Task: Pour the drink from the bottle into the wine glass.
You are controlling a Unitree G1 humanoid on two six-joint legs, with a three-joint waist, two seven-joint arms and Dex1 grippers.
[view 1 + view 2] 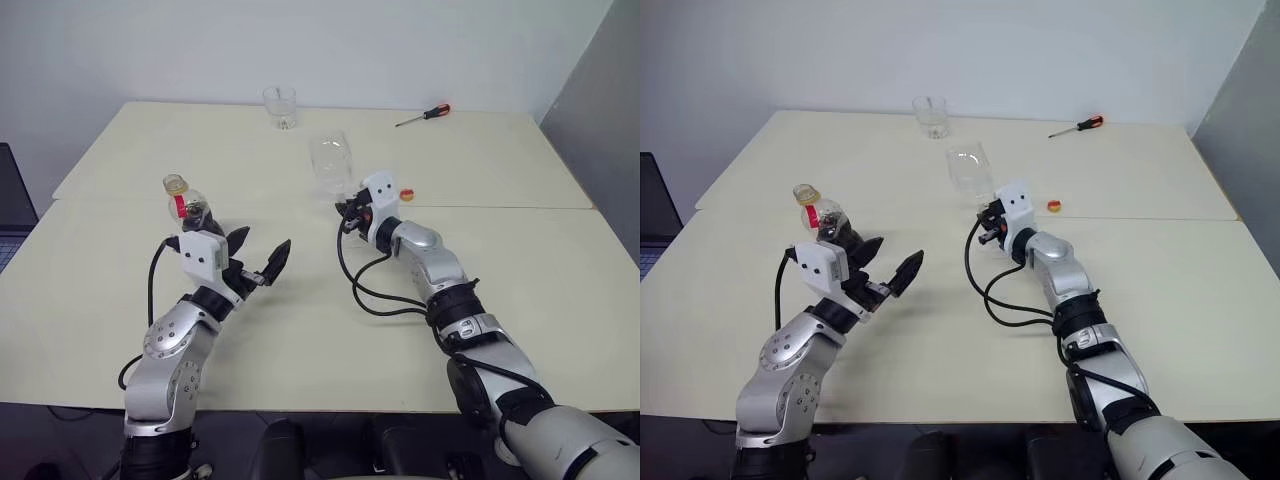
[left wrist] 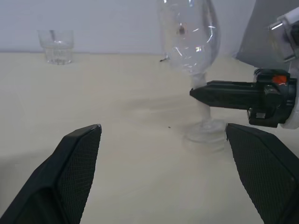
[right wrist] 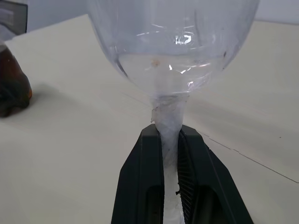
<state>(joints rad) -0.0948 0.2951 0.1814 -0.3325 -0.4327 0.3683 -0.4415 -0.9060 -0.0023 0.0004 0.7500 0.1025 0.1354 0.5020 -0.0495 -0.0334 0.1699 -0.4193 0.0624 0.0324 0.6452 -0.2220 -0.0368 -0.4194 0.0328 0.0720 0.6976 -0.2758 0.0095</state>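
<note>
Stem grip first: the right gripper (image 3: 170, 140) has both fingers pinched on the stem of the wine glass (image 1: 331, 165), just under the bowl. The bowl rises straight above the fingers and looks empty, and from the left wrist camera the foot appears to sit on the table (image 1: 480, 170). Holding it high on the stem makes sense to me, since it steadies a tall, tippy glass and leaves the rim clear for pouring.

The left gripper (image 1: 262, 255) is spread wide with nothing in it. The bottle (image 1: 190, 208) stands upright just behind that hand, on its outer side, close by but not touching as far as I can tell. There's dark drink (image 1: 198, 214) in its lower body and a red label on the neck. Its mouth looks uncapped, and a little yellow-and-red cap (image 1: 407, 195) lies on the table just beyond the right gripper, on the side away from the bottle.

My read is that the glass is anchored and the pour hasn't started, because the bottle isn't in either hand. The left hand would need to swing back around to the bottle, grab the body and bring it over to the glass.

A short tumbler (image 1: 280, 106) and a screwdriver (image 1: 424, 115) sit well beyond both hands and look irrelevant.
</note>
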